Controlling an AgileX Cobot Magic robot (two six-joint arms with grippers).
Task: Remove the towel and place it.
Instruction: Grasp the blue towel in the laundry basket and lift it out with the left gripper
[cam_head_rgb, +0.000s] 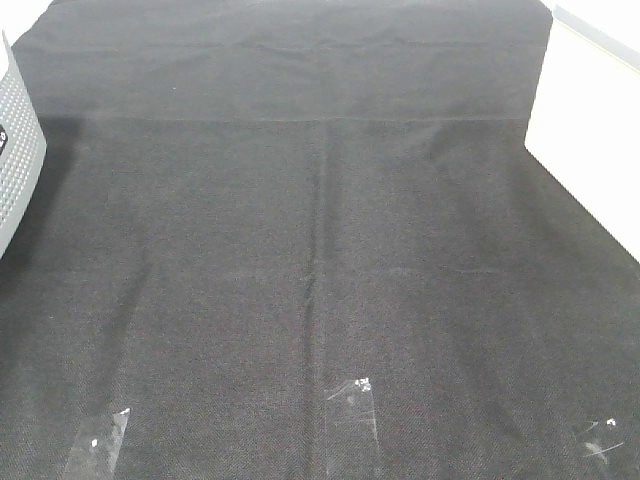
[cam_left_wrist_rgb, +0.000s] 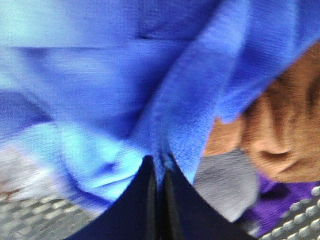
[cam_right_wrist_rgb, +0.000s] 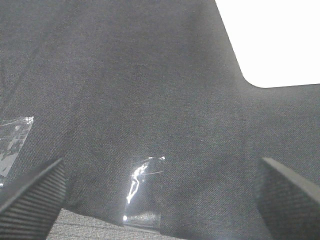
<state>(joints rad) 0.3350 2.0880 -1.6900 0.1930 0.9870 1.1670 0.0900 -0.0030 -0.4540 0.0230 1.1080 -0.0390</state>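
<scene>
Inside the basket (cam_left_wrist_rgb: 35, 215), we find the left end effector (cam_left_wrist_rgb: 159, 172) clamped shut on a raised fold of the blue towel (cam_left_wrist_rgb: 150, 75). The towel fills most of the wrist view. A brown cloth (cam_left_wrist_rgb: 285, 135), a grey cloth (cam_left_wrist_rgb: 225, 182) and a purple cloth (cam_left_wrist_rgb: 280, 202) are packed against it. From above, only the basket's white perforated wall (cam_head_rgb: 18, 150) shows, at the left edge of the counter. The towel itself is out of sight there. The black cloth (cam_head_rgb: 320, 250) covering the counter also carries a large white object at the right, and patches of clear tape (cam_head_rgb: 350, 400) along its near edge.

The right end effector (cam_right_wrist_rgb: 160, 195) hangs over that near edge with its jaws spread wide, holding nothing.

We judge the grip to be the weak point. It pinches one narrow ridge of thick pile, so the weight of a large towel coming up could pull the fold free. The neighbours are a second risk. The brown and grey cloths touch the towel and may ride out with it. A trailing corner could also catch on the basket's rim and tip the basket. Once clear, a towel held at one point could land bunched or hang over the counter's edge.
</scene>
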